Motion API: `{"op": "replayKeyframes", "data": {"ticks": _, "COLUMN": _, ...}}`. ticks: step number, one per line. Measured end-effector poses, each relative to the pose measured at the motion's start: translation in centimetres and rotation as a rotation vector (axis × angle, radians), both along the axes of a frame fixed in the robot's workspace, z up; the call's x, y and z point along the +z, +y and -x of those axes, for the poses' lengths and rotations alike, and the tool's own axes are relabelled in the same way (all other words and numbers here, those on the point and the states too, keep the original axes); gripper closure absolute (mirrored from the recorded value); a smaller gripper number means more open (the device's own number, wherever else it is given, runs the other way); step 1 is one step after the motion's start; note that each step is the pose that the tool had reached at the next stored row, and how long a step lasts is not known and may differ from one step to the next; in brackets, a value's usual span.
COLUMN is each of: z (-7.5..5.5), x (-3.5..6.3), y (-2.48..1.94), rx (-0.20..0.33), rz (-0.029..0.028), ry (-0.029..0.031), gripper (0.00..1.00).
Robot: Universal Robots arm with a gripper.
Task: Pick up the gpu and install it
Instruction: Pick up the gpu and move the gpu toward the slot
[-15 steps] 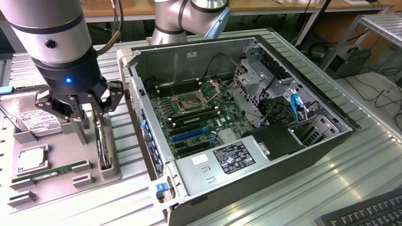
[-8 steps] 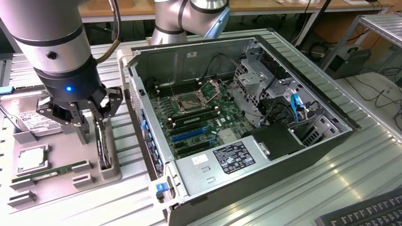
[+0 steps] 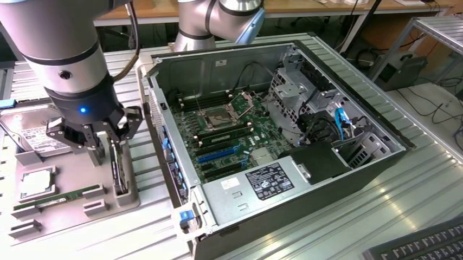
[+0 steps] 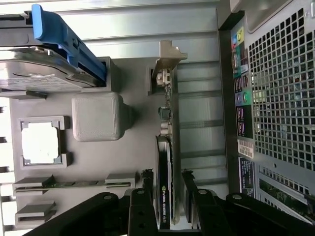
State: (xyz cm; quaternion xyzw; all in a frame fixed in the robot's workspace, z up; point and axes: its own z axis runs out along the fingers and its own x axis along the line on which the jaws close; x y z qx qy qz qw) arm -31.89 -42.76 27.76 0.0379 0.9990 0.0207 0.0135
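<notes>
The gpu (image 3: 119,169) stands on its edge in a slot of the grey holder tray (image 3: 69,214), at the exterior view's left beside the open computer case (image 3: 289,135). In the wrist view the gpu (image 4: 165,196) is a thin dark card with a silver bracket (image 4: 167,61) at its far end. My gripper (image 3: 105,154) hangs low over the card. It (image 4: 168,178) is open, with one black finger (image 4: 146,189) on each side of the card and a small gap to each face.
The tray (image 4: 123,157) also holds a silver hard drive (image 3: 32,132) with a blue rail (image 4: 64,39), a square processor (image 3: 36,184) and a green memory stick (image 3: 62,196). The case's perforated rear panel (image 4: 280,98) stands close beside the tray. The motherboard (image 3: 231,130) lies exposed inside.
</notes>
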Motion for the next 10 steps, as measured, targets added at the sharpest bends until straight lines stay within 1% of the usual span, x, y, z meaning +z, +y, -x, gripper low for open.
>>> {"op": "replayKeyframes", "data": {"ticks": 2, "z": 0.0, "x": -0.36, "y": 0.12, "rx": -0.001, "rz": 0.0, "ry": 0.0, "gripper": 0.64}}
{"op": "replayKeyframes", "data": {"ticks": 6, "z": -0.1, "x": -1.09, "y": 0.5, "rx": -0.002, "rz": -0.0001, "ry": -0.0001, "gripper": 0.64}}
{"op": "replayKeyframes", "data": {"ticks": 10, "z": -0.1, "x": -1.91, "y": 0.67, "rx": -0.004, "rz": -0.0001, "ry": 0.0, "gripper": 0.64}}
